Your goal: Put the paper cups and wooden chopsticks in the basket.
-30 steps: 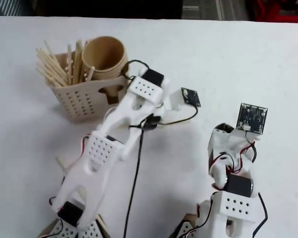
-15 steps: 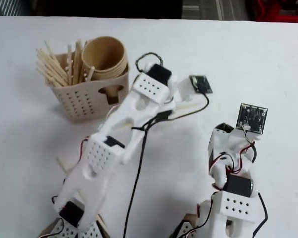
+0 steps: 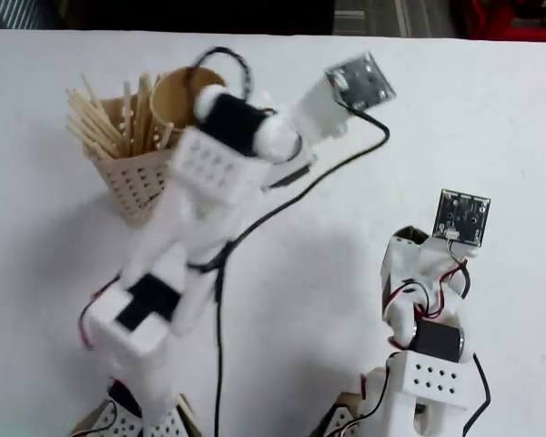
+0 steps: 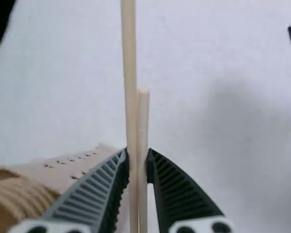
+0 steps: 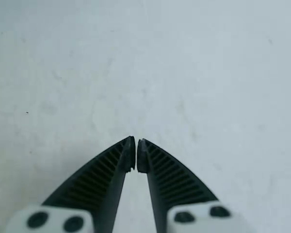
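Observation:
Two wooden chopsticks (image 4: pixel 130 97) stand pinched between the dark fingers of my left gripper (image 4: pixel 137 156), one reaching farther than the other. Just beside that gripper are the beige perforated basket (image 4: pixel 70 162) and the ribbed rims of stacked paper cups (image 4: pixel 12 204). In the high view the raised left arm (image 3: pixel 214 164) covers part of the basket (image 3: pixel 132 187), which holds a bundle of chopsticks (image 3: pixel 100 123) and paper cups (image 3: pixel 175 91). My right gripper (image 5: pixel 136 154) is shut on nothing, low over bare white table. The right arm (image 3: pixel 423 300) sits folded at the near right.
A black cable (image 3: pixel 255 228) trails from the left arm across the middle of the table (image 3: pixel 491 118). The left arm's camera module (image 3: pixel 357 80) sticks out to the right of the basket. The table's far edge runs just behind the basket.
The left arm has risen and swung left over the basket, carrying the chopsticks off the table. The right arm has not moved.

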Controlling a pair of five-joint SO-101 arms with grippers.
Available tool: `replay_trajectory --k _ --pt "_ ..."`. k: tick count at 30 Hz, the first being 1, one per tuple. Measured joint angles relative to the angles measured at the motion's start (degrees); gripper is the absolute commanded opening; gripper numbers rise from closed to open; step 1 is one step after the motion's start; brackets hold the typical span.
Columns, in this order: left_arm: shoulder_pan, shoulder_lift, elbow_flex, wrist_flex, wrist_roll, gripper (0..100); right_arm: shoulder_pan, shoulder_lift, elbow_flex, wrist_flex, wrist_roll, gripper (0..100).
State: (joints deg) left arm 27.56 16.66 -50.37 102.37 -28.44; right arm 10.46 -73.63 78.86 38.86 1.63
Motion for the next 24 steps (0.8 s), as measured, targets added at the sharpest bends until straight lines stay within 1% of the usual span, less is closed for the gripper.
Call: replay_trajectory --k 6,8,11,16,19,21,24 --pt "0.0 -14.6 0.0 0.0 4.4 2 0.0 0.0 0.0 0.0 0.0 2.4" --pt "-1.2 -19.0 0.0 -1.0 5.9 2 0.0 0.0 0.0 0.0 0.0 2.4" --pt "-5.0 -24.2 0.0 -3.7 7.3 2 0.0 0.0 0.0 0.0 0.0 2.4" --pt "-12.3 -30.0 0.0 -8.9 7.6 2 0.0 0.0 0.0 0.0 0.0 2.4" --pt "-14.3 -32.4 0.0 -11.3 8.0 2 -0.2 0.0 0.0 0.0 0.0 2.4" --pt "-15.7 -33.1 0.0 -12.8 10.3 2 -0.3 0.0 0.0 0.0 0.0 2.4" --pt "-18.9 -33.3 0.0 -15.9 15.6 2 -0.3 0.0 0.0 0.0 0.0 2.4"
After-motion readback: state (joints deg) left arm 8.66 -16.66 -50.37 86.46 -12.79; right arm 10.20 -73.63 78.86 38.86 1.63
